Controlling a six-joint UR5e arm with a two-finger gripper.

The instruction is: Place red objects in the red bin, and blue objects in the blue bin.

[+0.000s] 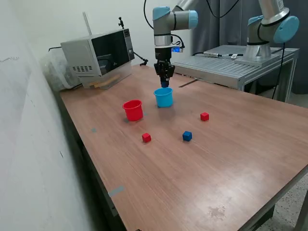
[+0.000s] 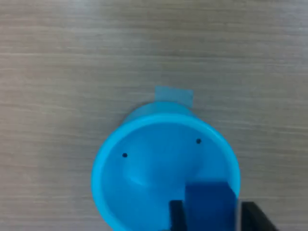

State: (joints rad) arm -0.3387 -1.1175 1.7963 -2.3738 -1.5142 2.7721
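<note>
the gripper [image 1: 164, 83] hangs over the blue bin [image 1: 163, 97], jaws holding a blue cube [image 2: 210, 204]; one blue cube [image 1: 187, 136] and two red cubes [image 1: 146, 137] [image 1: 204, 116] lie on the counter [image 1: 202, 168], unsorted.

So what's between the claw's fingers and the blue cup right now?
A dark blue cube, pinched in the claw directly over the light blue cup. The wrist view shows it best.

a light blue bin [image 1: 163, 97] and red bin [image 1: 133, 110] on a brown wood-grain counter [image 1: 231, 159], with two red cubes [image 1: 146, 137] [image 1: 204, 116], a dark blue cube [image 1: 187, 136], and another dark blue cube [image 2: 209, 204] in the black claw [image 1: 164, 83].
</note>
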